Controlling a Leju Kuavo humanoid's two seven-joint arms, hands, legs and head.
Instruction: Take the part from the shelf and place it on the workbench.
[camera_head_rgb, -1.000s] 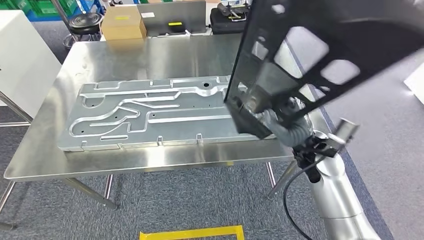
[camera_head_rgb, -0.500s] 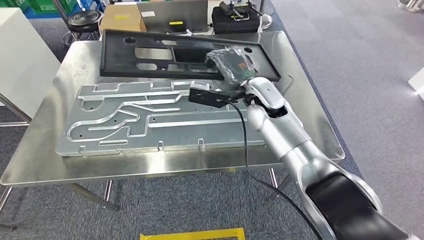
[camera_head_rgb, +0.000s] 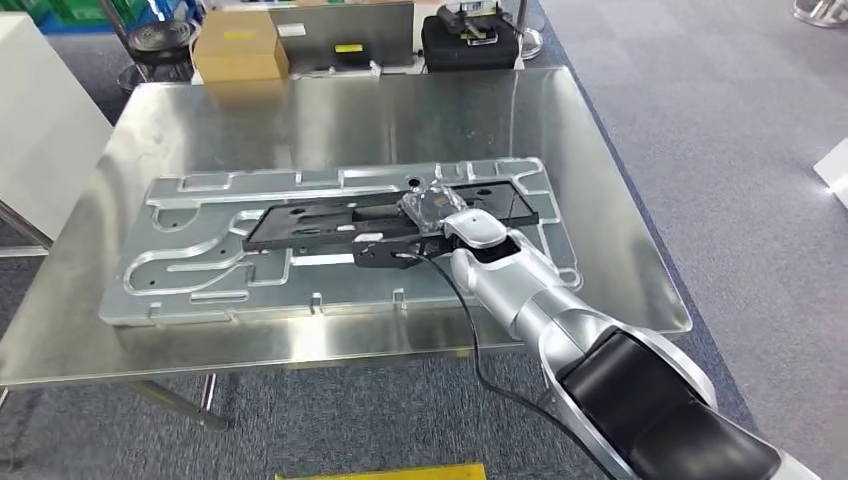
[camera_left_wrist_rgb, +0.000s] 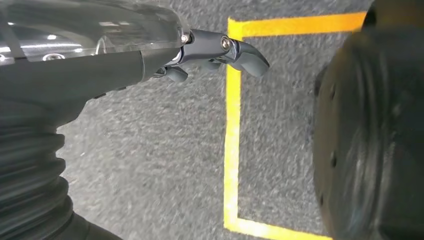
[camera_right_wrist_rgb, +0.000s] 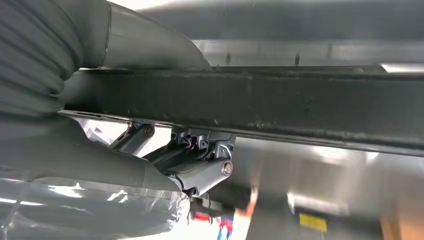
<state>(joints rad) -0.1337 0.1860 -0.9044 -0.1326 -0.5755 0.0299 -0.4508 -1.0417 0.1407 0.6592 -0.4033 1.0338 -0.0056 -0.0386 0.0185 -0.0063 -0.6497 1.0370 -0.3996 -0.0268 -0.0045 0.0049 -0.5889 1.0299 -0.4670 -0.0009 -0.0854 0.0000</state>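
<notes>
Now the right robot hand grips a flat black slotted part over the grooved aluminium plate.

A steel bench with a reflective top is standing on grey carpeted floor. A large machined aluminium plate with milled grooves and channels is lying flat on the bench, taking up much of the near half and running nearly parallel to the front edge. A black cut-out panel is sitting over the plate's middle and right part. The bench's far half is showing bare metal. On the floor, yellow tape is marking out a box shape.
</notes>
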